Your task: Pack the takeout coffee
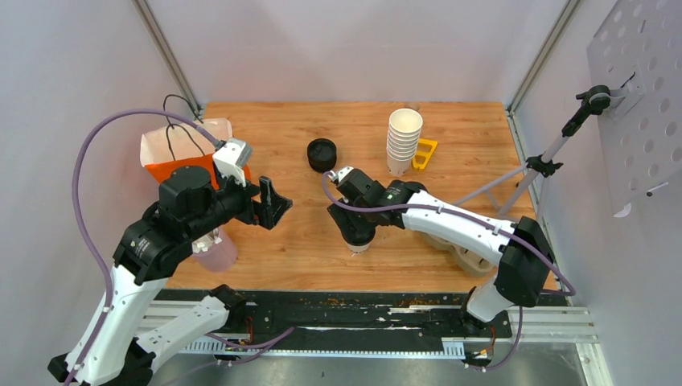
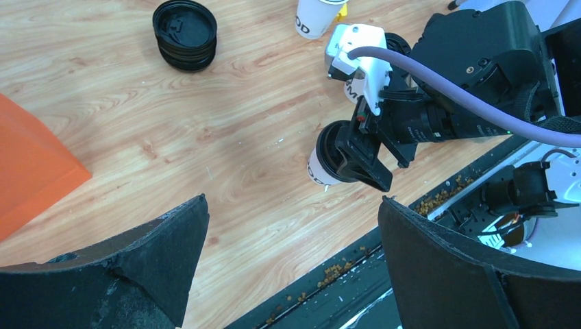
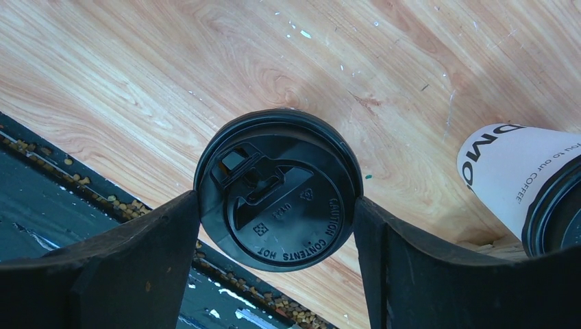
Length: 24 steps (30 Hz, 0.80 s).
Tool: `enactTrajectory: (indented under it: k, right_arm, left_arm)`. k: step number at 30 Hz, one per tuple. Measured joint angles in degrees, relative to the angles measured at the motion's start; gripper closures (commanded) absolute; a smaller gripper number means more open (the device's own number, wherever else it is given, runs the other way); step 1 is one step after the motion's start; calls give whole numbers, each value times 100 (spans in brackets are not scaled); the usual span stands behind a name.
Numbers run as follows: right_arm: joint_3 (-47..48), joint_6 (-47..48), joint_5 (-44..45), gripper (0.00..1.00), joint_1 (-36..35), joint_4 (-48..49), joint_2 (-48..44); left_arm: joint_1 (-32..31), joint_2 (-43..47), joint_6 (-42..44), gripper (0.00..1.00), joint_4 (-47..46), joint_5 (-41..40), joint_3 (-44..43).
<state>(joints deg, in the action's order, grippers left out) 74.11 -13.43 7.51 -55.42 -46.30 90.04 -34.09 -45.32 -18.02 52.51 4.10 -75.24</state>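
Right claw (image 3: pixel 276 200) is clasping the upright lidded cup (image 3: pixel 277 171), centred between its fingers (image 3: pixel 137 260); left claw (image 1: pixel 269 203) is hanging released, farther away.

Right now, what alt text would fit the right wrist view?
A black-lidded cup seen from above sits between the two fingers of the right gripper, which flank it closely; contact is unclear. It stands on the wooden table, with a second lidded cup at the right edge and a crumb-strewn rail lower left.
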Motion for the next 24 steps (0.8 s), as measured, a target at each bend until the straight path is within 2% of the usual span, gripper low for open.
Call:
enactTrajectory:
  k: [8,14,24]
  right_arm:
    - [-44,-22,87,26,-42,63,-37]
    - [-24,-22,105,27,4,-348,-186]
    - [-894,-42,94,27,723,-686,-1491]
  left_arm:
    - [0,0,0,0,2,-39,0]
    - [0,0,-2,0,2,-61,0]
    - [0,-2,-2,0,-4,-59,11]
